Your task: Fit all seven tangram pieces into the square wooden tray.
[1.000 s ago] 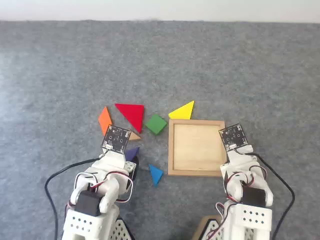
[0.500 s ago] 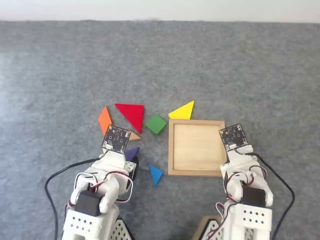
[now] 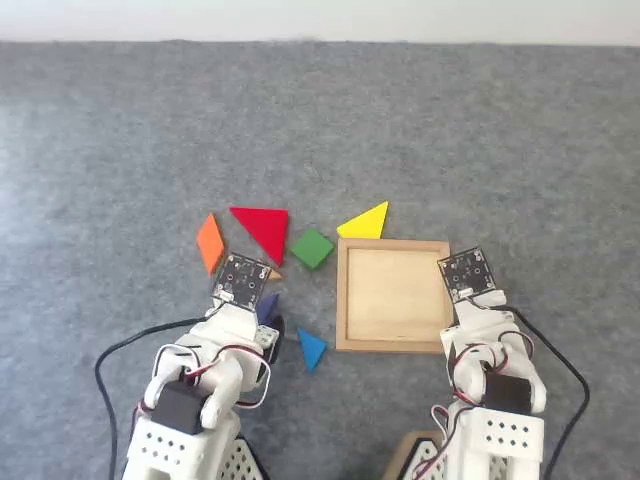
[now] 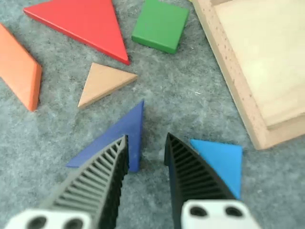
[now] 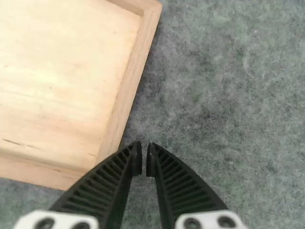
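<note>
Left of middle, the left pincer (image 4: 146, 145) is held released over the dark blue triangle (image 4: 119, 140). The right pincer (image 5: 144, 155) is clenched empty beside the wooden tray (image 5: 132, 86).

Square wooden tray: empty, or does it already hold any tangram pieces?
Empty. The square wooden tray shows only bare wood inside; the seven coloured tangram pieces lie outside it on the grey mat.

Bright, even, diffuse light across the grey felt (image 3: 480, 140), pale band at 12 o'clock in the high view, thin soft shadows hugging the wooden tray (image 3: 343, 300), darkest shade at 6 o'clock.
</note>
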